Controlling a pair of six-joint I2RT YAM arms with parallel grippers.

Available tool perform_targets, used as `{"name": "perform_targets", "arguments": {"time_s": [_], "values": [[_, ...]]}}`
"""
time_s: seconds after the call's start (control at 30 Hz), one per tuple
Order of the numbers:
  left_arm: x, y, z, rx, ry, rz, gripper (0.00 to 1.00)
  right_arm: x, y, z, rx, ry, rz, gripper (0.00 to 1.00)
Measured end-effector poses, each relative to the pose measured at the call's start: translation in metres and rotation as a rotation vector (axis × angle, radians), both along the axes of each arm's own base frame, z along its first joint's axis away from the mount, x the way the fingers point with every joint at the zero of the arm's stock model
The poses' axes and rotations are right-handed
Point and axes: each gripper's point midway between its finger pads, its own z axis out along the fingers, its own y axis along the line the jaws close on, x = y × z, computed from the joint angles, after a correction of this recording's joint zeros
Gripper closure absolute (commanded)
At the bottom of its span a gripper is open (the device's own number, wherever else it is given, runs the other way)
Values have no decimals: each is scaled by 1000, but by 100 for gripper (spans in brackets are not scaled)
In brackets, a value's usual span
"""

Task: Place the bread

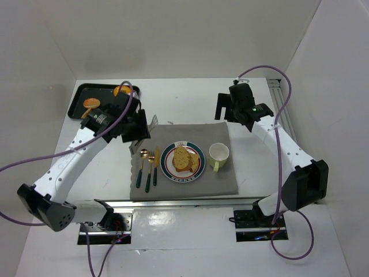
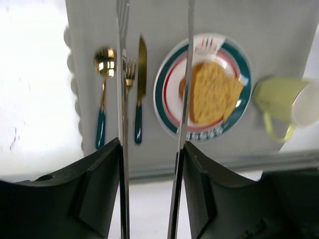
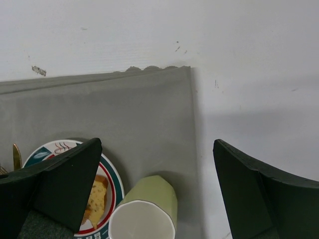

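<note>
Two toasted bread slices (image 1: 184,158) lie overlapping on the striped dinner plate (image 1: 197,173) on the grey mat. They also show in the left wrist view (image 2: 212,92) and partly in the right wrist view (image 3: 94,201). My left gripper (image 1: 141,134) hovers left of the plate, over the cutlery, and holds metal tongs (image 2: 122,74), part open. The tongs' arms stand apart with nothing between them. My right gripper (image 1: 228,107) is open and empty above the mat's far right corner, behind the cup.
A green cup (image 1: 218,154) stands right of the plate. A gold spoon (image 1: 142,167), fork and knife (image 1: 155,167) lie left of it. A black tray (image 1: 78,98) with orange-glazed pastries sits at the far left. The grey mat (image 1: 190,131) covers the middle.
</note>
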Motion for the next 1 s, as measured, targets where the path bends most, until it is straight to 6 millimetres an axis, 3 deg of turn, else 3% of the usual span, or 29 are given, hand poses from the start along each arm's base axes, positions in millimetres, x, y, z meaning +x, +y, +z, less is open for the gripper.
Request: {"name": "perform_targets", "arguments": {"time_s": [0.17,0.27,0.4,0.57,0.67,0.73,0.83,0.87,1.0], "values": [[71,5,19,23,-112,23,39,11,6,-5,-1,18,6,0],[120,2,13,36,-156,30,40,12,6,-8,-4,28,6,0],[181,-2,-27,65,-153,41,40,15,7,-8,-6,31,5,0],[235,-3,-84,130,-124,31,35,26,11,-14,-10,48,4,0],[251,-3,-112,152,-104,17,27,30,12,-27,-22,80,2,0],[264,-5,-123,157,-94,6,27,32,13,-37,-33,106,1,0],[284,-7,-134,129,-89,4,25,31,11,-49,-50,142,-5,0],[289,-5,-137,118,-86,6,19,31,10,-51,-52,147,-7,0],[293,9,-148,103,-53,18,10,31,8,-50,-62,142,-19,0]]}}
